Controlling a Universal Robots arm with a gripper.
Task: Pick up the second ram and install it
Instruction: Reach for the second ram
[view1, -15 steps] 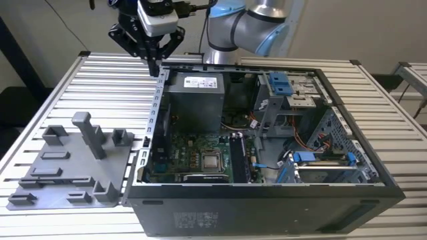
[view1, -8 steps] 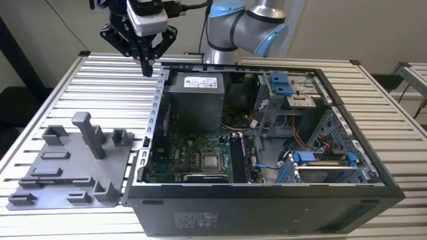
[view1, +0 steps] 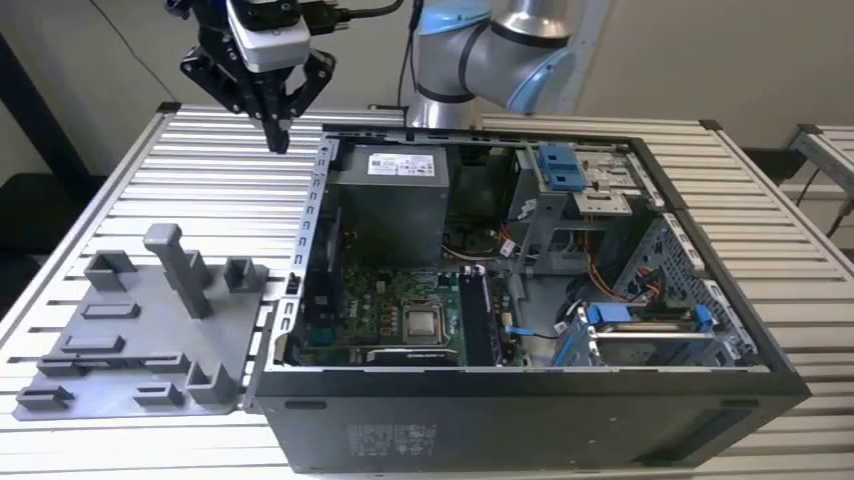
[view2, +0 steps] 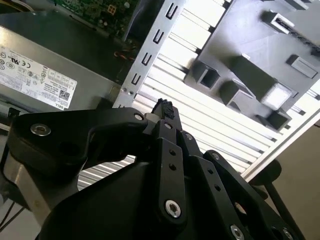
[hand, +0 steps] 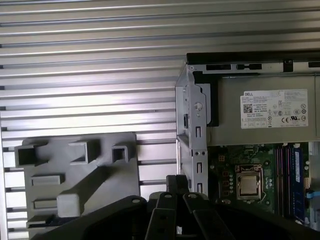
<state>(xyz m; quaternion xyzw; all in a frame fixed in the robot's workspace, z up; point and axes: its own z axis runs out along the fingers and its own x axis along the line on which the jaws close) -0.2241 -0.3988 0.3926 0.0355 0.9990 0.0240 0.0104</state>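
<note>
A ram (hand: 298, 175): in the first wrist view a thin bluish strip stands on its edge among the long black slots (hand: 283, 175). I think this is a ram, pushed down into a slot, but I cannot be sure.
Why it stands there: the slots hold a stick up straight so it cannot tip. They sit just beside the square shiny chip (hand: 248, 184) on the green board (view1: 367, 300).
My claw (view1: 278, 138): it is pinched closed, and I see nothing between its fingers (view2: 164, 107). Its tips point down, high above the tabletop (view1: 200, 190).
Why so high: I think that up here it is clear of the case wall and cannot bump anything.
The grey tray (view1: 134, 345): it lies flat, near the case. Its blocks and pockets are made to hold parts upright for an easy grab. One long pocket holds a thin dark ram stick; the others look bare.
The computer case (view1: 534, 410): it lies on its side with the open face up, so I can reach in from above.
The power box (view1: 387, 195): it sits in the back corner of the case, near my claw.
Side by side: the tray is on the exterior view's left and the case on its right, so the trip between them is short.
</note>
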